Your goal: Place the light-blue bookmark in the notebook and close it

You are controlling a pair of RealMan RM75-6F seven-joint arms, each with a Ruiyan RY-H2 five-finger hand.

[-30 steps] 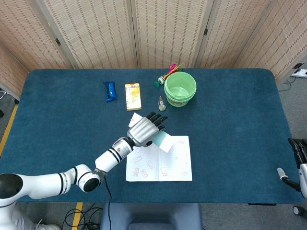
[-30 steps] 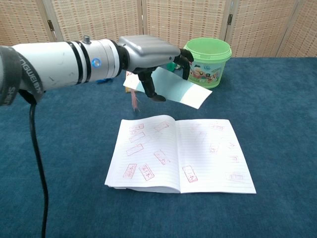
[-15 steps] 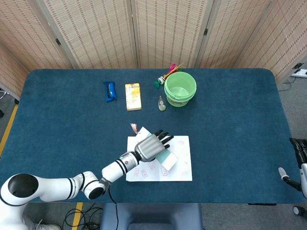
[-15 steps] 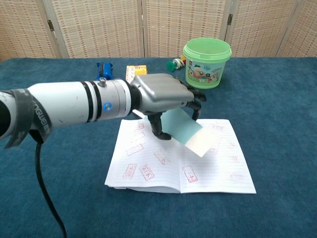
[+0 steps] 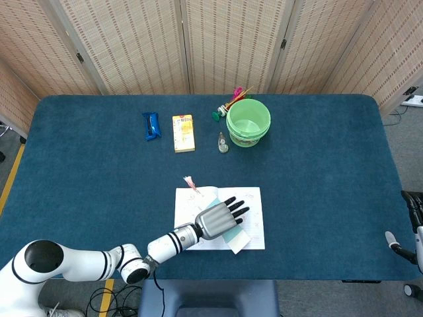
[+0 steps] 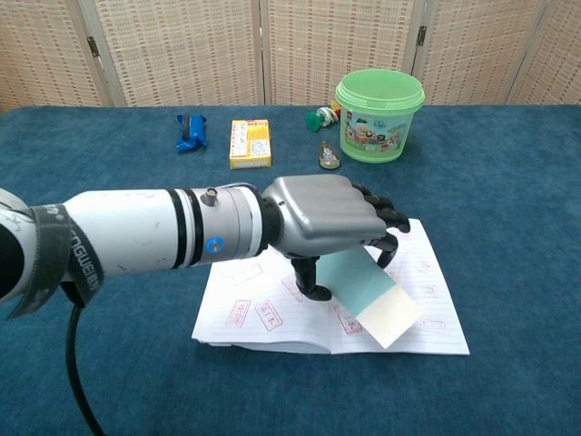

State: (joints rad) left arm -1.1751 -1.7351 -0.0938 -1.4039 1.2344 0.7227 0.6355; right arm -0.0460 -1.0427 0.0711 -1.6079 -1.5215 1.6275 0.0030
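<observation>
Woven folding screens point(image 5: 231, 39), blue felt table point(image 5: 330, 172), grey floor point(image 5: 400, 142)

Much of the open notebook point(image 6: 272, 313) and the light-blue bookmark's point(image 6: 368, 291) upper end behind the left robot hand point(image 6: 327, 218).

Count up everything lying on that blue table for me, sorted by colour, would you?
Green: 1, the bucket.
Blue: 2, the bookmark held by the left robot hand, and the wrapped packet.
Yellow: 1, the box.
White: 1, the open notebook.
Unclear colour: 1, the small item beside the bucket.
Mixed: 1, the toy cluster behind the bucket.
Total: 7.
</observation>
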